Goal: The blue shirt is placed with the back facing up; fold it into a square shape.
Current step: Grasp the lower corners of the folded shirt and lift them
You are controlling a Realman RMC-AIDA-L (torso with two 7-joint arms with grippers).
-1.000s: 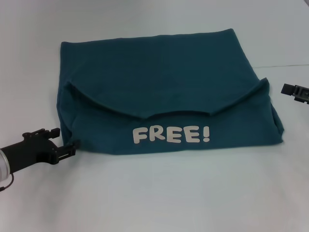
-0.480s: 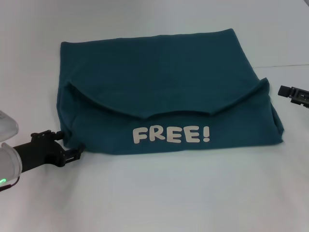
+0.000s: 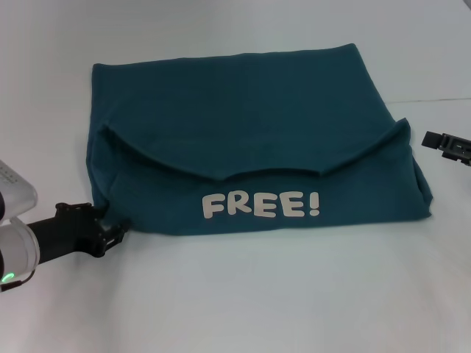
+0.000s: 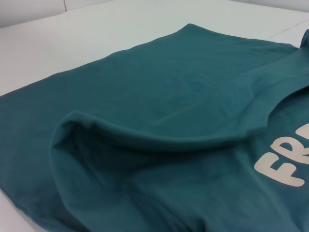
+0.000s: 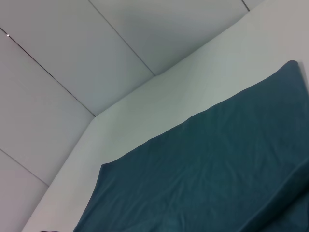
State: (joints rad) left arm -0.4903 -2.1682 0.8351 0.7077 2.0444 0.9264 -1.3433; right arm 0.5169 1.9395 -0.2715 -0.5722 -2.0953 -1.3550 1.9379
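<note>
The left gripper point(image 3: 112, 232) sits right at the near-left corner of the blue shirt point(image 3: 250, 140), its jaws still spread but closing. The shirt lies flat on the white table point(image 3: 243, 294), part folded, "FREE!" lettering point(image 3: 261, 205) showing. Soft, floppy stuff, so grab corners or hems. The right gripper point(image 3: 441, 142) hangs just off the shirt's right edge, can't tell if its jaws are open or closed.

A plain white table point(image 3: 243, 294) carries everything here, its surface smooth, with a thin seam line running off toward its far right side. Directly on it lies the blue shirt point(image 3: 250, 132), spread flat and partly folded, its near part turned up over the rest so that the white "FREE!" lettering point(image 3: 261, 205) shows near the front edge. The shirt fills the middle of the table, with bare white surface around it.
</note>
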